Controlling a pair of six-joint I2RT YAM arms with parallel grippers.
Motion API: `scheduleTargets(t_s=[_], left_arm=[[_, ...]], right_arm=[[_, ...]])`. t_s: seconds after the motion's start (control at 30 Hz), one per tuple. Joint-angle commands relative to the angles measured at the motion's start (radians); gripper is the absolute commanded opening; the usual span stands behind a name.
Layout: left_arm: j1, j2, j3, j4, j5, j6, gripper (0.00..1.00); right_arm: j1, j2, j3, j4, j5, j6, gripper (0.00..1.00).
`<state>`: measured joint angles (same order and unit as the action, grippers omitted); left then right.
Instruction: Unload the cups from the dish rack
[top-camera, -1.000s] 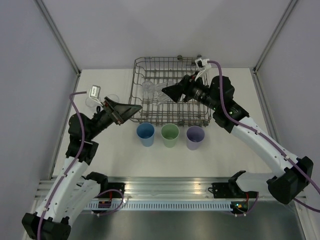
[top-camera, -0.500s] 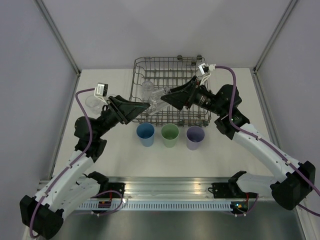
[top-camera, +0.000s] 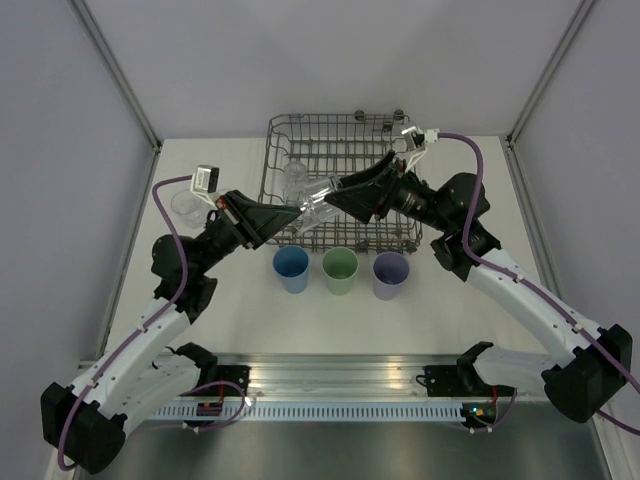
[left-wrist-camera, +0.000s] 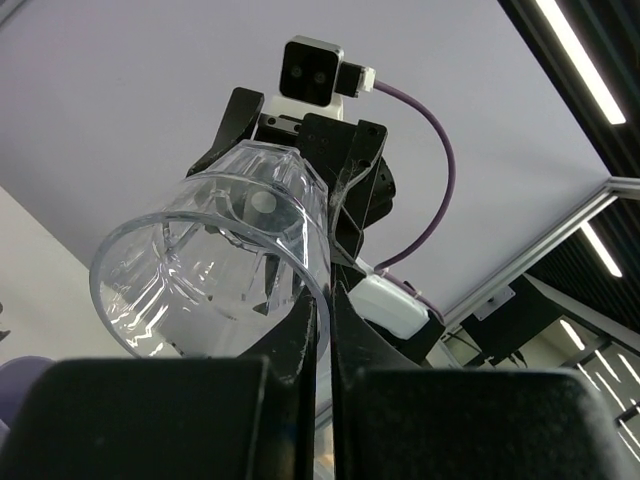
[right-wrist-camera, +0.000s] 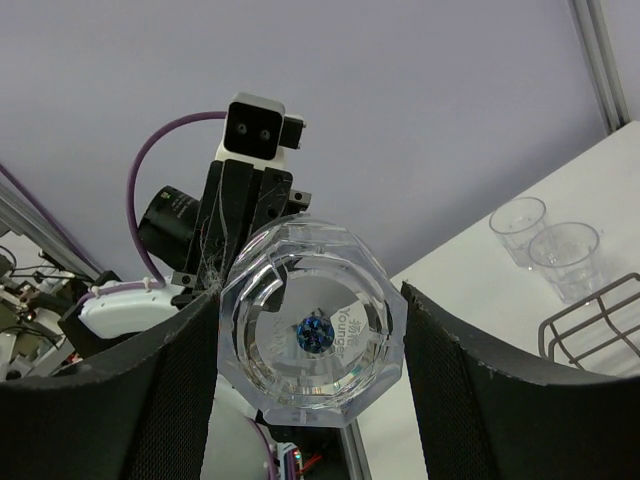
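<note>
A clear glass hangs on its side above the front of the dish rack, held between both grippers. My left gripper is shut on the rim of the clear glass, one finger inside and one outside the wall; its tips pinch the edge. My right gripper grips the base of the glass, which sits between its pads. Another clear glass stands in the rack. Blue, green and purple cups stand on the table in front of the rack.
Two clear glasses stand on the table left of the rack, also in the right wrist view. A corner of the rack shows there too. Frame posts rise at the table's back corners.
My left gripper moved slightly right and up to the glass and shut on its rim. The right gripper brought the glass slightly left and up over the rack.
</note>
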<state>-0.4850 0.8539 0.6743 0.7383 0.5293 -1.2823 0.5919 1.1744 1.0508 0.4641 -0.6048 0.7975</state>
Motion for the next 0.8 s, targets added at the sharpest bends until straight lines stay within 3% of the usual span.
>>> scheduleTargets(t_s=[0.0, 0.07, 0.1, 0.13, 0.17, 0.27, 0.33, 0.47, 0.6, 0.77], left_arm=[[-0.006, -0.016, 0.037, -0.04, 0.003, 0.065, 0.02], [-0.007, -0.039, 0.066, -0.17, -0.023, 0.15, 0.02], [-0.006, -0.048, 0.073, -0.204, -0.032, 0.175, 0.02], [-0.007, -0.056, 0.079, -0.242, -0.041, 0.199, 0.02], [-0.006, -0.065, 0.093, -0.302, -0.049, 0.225, 0.02], [-0.006, -0.087, 0.143, -0.434, -0.089, 0.342, 0.02], [-0.006, -0.091, 0.182, -0.624, -0.161, 0.449, 0.02], [-0.006, -0.088, 0.29, -0.928, -0.378, 0.65, 0.02], [-0.007, -0.032, 0.398, -1.257, -0.63, 0.756, 0.02], [0.006, 0.097, 0.501, -1.468, -0.88, 0.807, 0.02]], right_arm=[[0.002, -0.025, 0.0, 0.059, -0.004, -0.014, 0.37], [0.002, -0.028, -0.003, 0.035, -0.009, -0.046, 0.47], [0.003, -0.03, 0.0, 0.019, -0.004, -0.061, 0.57], [0.002, -0.032, 0.0, -0.002, 0.01, -0.084, 0.88], [0.002, -0.036, 0.008, -0.027, 0.026, -0.105, 0.98], [0.002, -0.032, 0.05, -0.186, 0.124, -0.202, 0.98], [0.003, -0.032, 0.072, -0.327, 0.233, -0.259, 0.98], [0.003, -0.028, 0.12, -0.546, 0.385, -0.388, 0.98], [0.002, -0.045, 0.107, -0.593, 0.444, -0.429, 0.98], [0.002, -0.061, 0.092, -0.63, 0.458, -0.457, 0.98]])
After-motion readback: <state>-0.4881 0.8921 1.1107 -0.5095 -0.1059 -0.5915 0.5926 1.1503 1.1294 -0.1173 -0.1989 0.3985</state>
